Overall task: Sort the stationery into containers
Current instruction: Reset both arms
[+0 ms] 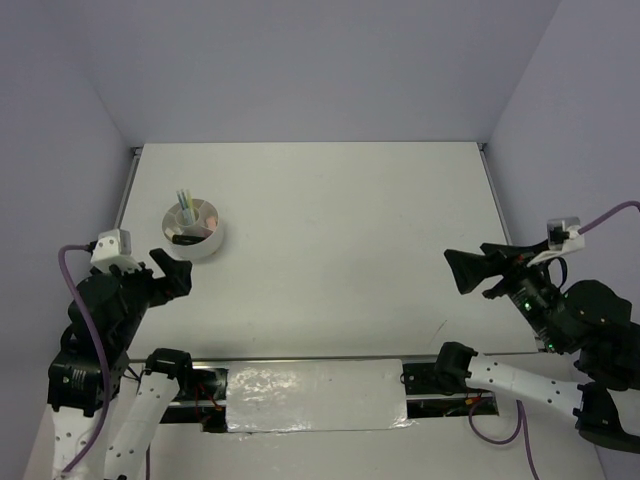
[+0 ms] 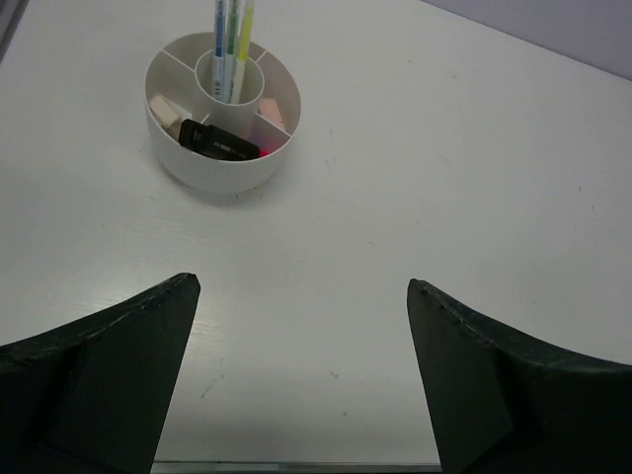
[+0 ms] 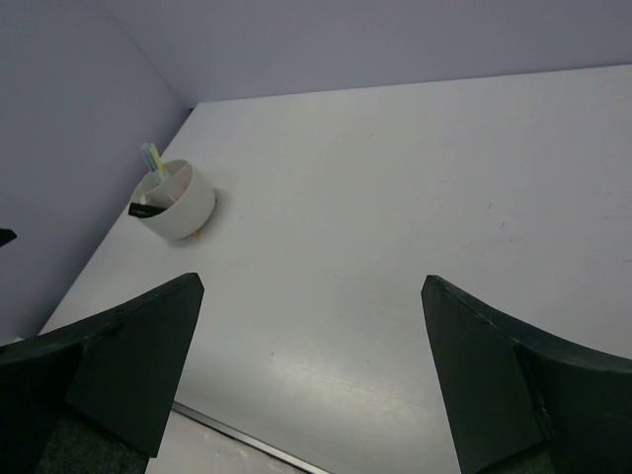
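Air alone fills left end effector [image 2: 302, 286] and right end effector [image 3: 312, 282], spread wide.

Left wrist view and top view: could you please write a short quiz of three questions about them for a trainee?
1. True or false: the pens stand in the middle cup of the tub.
2. What does the left gripper hold? A) a pen B) an eraser C) nothing
3. Short answer: which gripper is nearer the tub?

Key: 1 true; 2 C; 3 the left gripper.
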Robot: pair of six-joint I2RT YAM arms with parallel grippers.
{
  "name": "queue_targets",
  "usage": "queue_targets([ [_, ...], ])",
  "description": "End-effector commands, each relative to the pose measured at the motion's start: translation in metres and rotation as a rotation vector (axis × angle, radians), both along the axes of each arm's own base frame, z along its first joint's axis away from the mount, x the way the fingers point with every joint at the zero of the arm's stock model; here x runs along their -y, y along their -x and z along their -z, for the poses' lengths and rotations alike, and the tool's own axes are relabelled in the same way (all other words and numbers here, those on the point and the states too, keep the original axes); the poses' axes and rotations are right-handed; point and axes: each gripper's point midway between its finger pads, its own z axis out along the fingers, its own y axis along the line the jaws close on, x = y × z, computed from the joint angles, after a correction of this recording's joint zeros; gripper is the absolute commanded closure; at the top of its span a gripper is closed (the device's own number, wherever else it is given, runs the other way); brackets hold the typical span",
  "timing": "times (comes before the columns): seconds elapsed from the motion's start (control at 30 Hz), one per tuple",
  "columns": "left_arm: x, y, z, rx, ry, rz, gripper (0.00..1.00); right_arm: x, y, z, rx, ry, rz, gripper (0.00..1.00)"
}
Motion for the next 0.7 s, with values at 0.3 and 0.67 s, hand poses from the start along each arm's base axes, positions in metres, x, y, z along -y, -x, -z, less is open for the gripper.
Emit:
queue_targets([
  [0.3, -0.009, 0.020, -0.023, 0.080, -0.040, -0.017, 0.01, 0.030, 0.009, 0.028, 0.018, 0.010, 0.038, 0.00],
  [0.67, -0.010, 0.018, -0.020, 0.061, -0.038, -0.028, 0.01, 0.016, 0.000, 0.037, -0.014, 0.038, 0.051, 0.00],
])
